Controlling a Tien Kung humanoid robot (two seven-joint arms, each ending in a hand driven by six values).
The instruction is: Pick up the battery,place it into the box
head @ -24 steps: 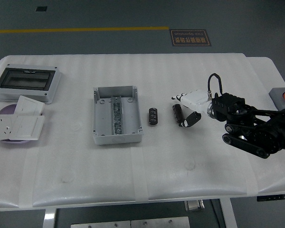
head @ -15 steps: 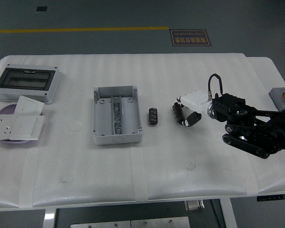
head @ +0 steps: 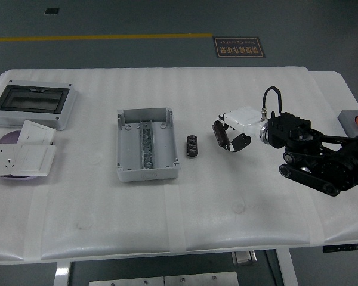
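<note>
Two black cylindrical batteries are in the head view. One battery (head: 192, 146) lies on the white table just right of the open grey box (head: 123, 149). My right hand (head: 229, 137), white-palmed with black fingers, is shut on the other battery (head: 219, 133). It holds that battery tilted and slightly off the table, some way right of the box. The right arm reaches in from the right edge. The box has a metal rail along its floor and stands with its opening up. The left arm is out of sight.
A grey enclosure with a dark window (head: 33, 104) sits at the far left. White socket plates (head: 21, 158) lie on a purple disc in front of it. A grey block with an orange object (head: 353, 118) stands at the right edge.
My right hand has closed on the right-hand battery and raised it slightly up and to the left. The battery beside the box has not moved.
</note>
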